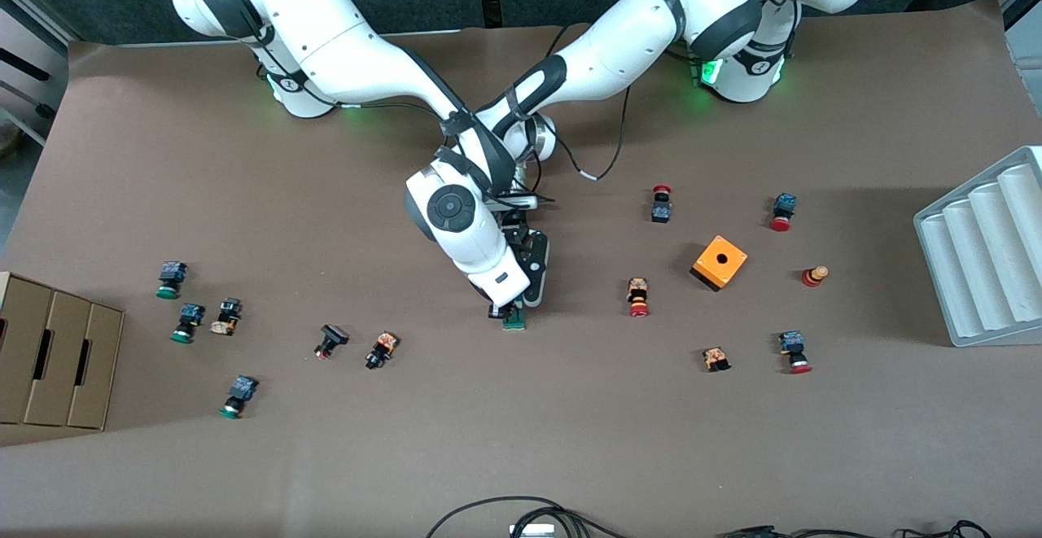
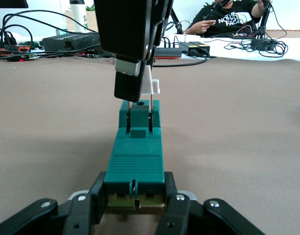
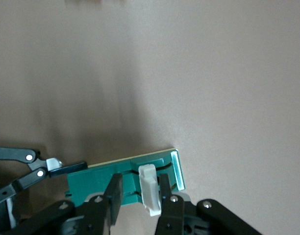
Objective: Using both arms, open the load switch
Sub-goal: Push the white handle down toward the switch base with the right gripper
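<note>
My left gripper (image 2: 135, 200) is clamped on one end of the load switch (image 2: 135, 164), fingers (image 2: 88, 203) pressed flat against both green sides. My right gripper (image 3: 140, 200) is partly open around the small white sliding piece (image 3: 149, 196) at the switch's other end, its pads (image 3: 113, 193) on either side.

The switch is held above the brown table (image 1: 521, 440) at mid-table, nearly buried under my two crossed wrists in the front view; only a sliver of green (image 1: 514, 320) peeks out.

Taking the switch as the landmark: the orange cube box (image 1: 720, 262), with its one dark hole, stands toward the left arm's end, and what is in the hole can't be made out. The grey ribbed tray (image 1: 985, 257), past the cube toward the same end, is cut by the frame and its troughs look bare. The cardboard box (image 1: 53, 355) sits at the right arm's end, its slots dark. Push buttons (image 1: 638, 297) are scattered on both sides.

Writing: white letters on a seated person's black shirt (image 2: 228, 22), too broken to read.
</note>
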Robot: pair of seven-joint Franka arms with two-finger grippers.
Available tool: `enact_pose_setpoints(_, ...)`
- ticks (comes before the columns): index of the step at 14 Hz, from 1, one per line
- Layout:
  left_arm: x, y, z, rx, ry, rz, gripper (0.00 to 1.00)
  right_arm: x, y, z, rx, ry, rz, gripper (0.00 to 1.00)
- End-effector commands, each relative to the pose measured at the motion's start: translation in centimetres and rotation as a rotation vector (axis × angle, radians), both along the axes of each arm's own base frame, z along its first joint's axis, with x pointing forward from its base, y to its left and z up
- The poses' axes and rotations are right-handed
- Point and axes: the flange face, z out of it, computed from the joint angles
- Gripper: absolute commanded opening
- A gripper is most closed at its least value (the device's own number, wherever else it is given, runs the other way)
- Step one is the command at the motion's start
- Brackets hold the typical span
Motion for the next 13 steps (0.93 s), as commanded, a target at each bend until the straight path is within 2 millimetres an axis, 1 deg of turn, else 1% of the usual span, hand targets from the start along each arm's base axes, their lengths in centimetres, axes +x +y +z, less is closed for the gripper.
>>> enact_pose_setpoints(1,-0.7,0.3,-1.9,-0.004,0.016,0.003,0.33,-1.1,-0.1,0.8,-0.018,0.013,-0.012,0.37)
enact_pose_setpoints(5,-0.6,0.4,-1.9,-0.004,0.016,0.004,0.33,-1.4,-0.3,1.3,-0.030,0.033,-0.010,0.37)
enact_pose_setpoints(10,-0.5,0.3,-1.7,-0.006,0.014,0.005,0.33,-1.7,0.0,1.4,-0.028,0.033,-0.012,0.37)
enact_pose_setpoints(11,-0.6,0.3,-1.8,-0.005,0.015,0.005,0.33,-2.0,0.4,1.4,-0.028,0.033,-0.007,0.36)
enact_pose_setpoints(13,-0.6,0.3,-1.8,-0.005,0.016,0.006,0.33,-2.3,0.4,1.2,-0.031,0.037,-0.005,0.34)
